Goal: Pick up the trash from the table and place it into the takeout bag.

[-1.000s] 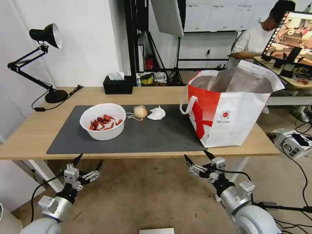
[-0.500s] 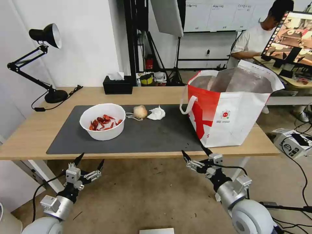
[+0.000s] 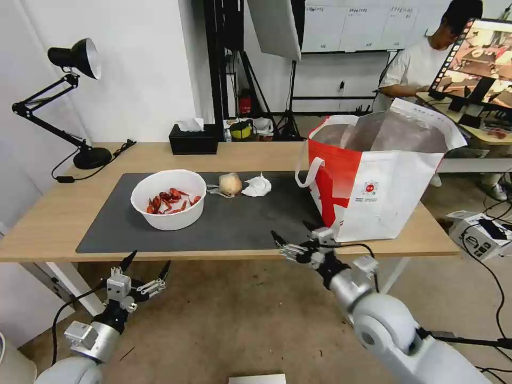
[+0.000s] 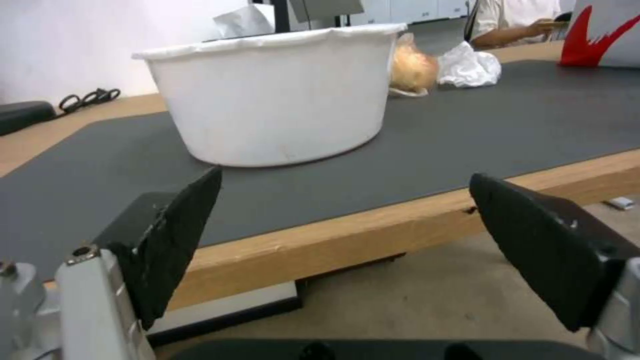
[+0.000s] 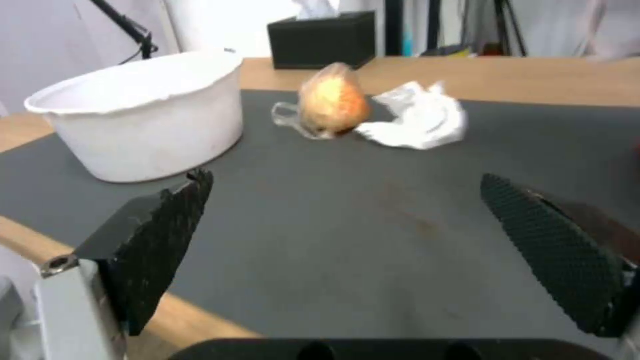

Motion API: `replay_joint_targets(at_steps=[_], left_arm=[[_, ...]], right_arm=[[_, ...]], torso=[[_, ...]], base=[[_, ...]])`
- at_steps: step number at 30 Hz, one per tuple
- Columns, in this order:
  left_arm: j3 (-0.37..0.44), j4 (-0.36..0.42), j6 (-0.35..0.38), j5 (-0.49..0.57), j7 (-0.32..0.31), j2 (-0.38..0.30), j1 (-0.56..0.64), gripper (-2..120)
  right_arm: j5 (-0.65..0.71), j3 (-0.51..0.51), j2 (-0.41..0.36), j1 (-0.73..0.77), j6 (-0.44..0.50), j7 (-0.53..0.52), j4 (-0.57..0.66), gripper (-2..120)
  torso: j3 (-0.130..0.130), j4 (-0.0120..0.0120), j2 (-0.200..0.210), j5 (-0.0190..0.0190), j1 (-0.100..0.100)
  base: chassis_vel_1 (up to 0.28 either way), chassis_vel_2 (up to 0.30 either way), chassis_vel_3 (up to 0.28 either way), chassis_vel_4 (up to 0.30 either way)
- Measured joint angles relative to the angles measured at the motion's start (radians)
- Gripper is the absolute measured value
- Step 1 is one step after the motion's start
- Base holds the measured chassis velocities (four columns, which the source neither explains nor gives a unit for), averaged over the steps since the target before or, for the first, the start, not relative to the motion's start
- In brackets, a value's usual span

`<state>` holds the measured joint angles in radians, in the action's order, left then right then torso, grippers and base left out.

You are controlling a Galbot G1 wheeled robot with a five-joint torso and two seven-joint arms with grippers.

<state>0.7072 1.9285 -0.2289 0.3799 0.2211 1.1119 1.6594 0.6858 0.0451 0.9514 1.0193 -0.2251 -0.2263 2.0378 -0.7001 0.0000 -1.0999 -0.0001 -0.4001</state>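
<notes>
Head view: left gripper (image 3: 145,262) hangs below the table (image 3: 48,218) edge, fingers spread; the white bowl (image 3: 169,199) sits on the mat near that side; right gripper (image 3: 292,236), fingers spread, reaches over the table's front edge beside the takeout bag (image 3: 384,181).

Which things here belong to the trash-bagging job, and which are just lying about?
Job:
- bowl of red shells
- beige lump
- tissue
- bag
- table
- right gripper, open, over the front edge of the mat
- left gripper, open, below the table edge

Lying about:
- lamp
- tissue box
</notes>
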Motion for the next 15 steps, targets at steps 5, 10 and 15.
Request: replay_joint_targets(at_steps=[5,10,15], left_arm=[[0.002,0.014,-0.003,-0.019,0.001,0.019,0.012,100],[-0.002,0.016,-0.004,-0.038,0.001,0.036,0.015,100],[0.003,0.016,-0.007,-0.039,0.001,0.035,0.012,100]], right_arm=[[0.102,0.139,0.057,-0.196,-0.076,-0.108,-0.080,100],[0.184,0.230,0.108,-0.382,-0.112,-0.200,-0.170,100],[0.228,0.279,0.167,-0.514,-0.149,-0.278,-0.273,100]], torso=[[0.000,0.0001,0.000,0.0001,0.000],[0.000,0.0001,0.000,-0.0002,0.000],[0.000,0.0000,0.000,0.0000,0.000]], base=[[0.000,0.000,0.000,0.000],[0.000,0.000,0.000,0.000],[0.000,0.000,0.000,0.000]])
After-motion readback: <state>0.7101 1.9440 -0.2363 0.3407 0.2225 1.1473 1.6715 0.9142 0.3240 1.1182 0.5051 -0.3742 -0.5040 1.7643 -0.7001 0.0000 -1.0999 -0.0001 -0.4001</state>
